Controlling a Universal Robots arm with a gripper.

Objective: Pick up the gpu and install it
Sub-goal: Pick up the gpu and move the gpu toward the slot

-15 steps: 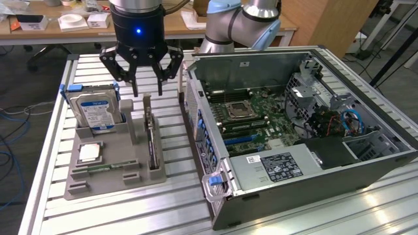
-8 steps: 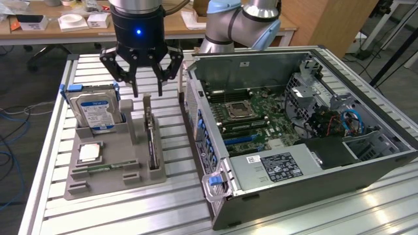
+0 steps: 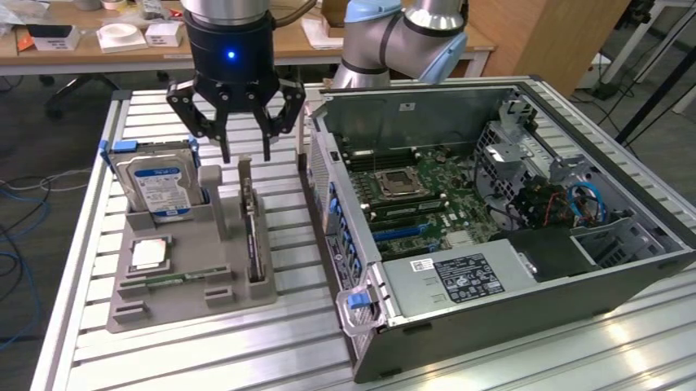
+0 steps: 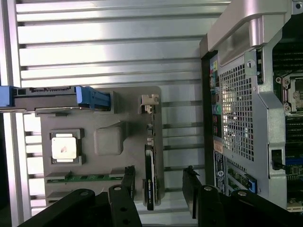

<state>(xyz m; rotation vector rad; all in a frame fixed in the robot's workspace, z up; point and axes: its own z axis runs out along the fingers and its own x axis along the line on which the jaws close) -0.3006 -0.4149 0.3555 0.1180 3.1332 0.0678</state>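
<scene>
**Gpu and its surroundings.** The gpu [image 3: 253, 232] [image 4: 149, 170] stands on its long edge in a narrow slot of a grey holder [image 3: 185, 301] [image 4: 123, 109]. It sits along the holder side nearest the case [image 3: 500, 318] [image 4: 236, 109]. Its silver bracket [image 4: 149, 101] is at the end of the slot beside the hard drive. In the wrist view its black cooler faces one side.

The claw [image 3: 247, 151] [image 4: 159, 179] hangs over the gpu's middle. It is spread wide and holds nothing. In the wrist view its black fingers [image 4: 129, 176] stand one on either side of the card, apart from it. In the exterior view the fingertips are above the card's upper edge, with no contact visible.

The same holder carries three other parts:
- A hard drive [image 3: 163, 187] [image 4: 61, 97] with blue side rails stands upright at one end.
- A processor chip [image 3: 149, 254] [image 4: 65, 146] lies flat in a square recess.
- A memory stick [image 3: 174, 278] [image 4: 87, 177] stands on its long edge in a groove just beside the chip.

The case lies open on its side, on the exterior view's right of the holder and close to it. It exposes the motherboard [image 3: 435, 187]. Holder and case both rest on a slatted aluminium tabletop [image 3: 196, 358] [image 4: 109, 56]. The arm [image 3: 403, 32] rises behind the case.
</scene>
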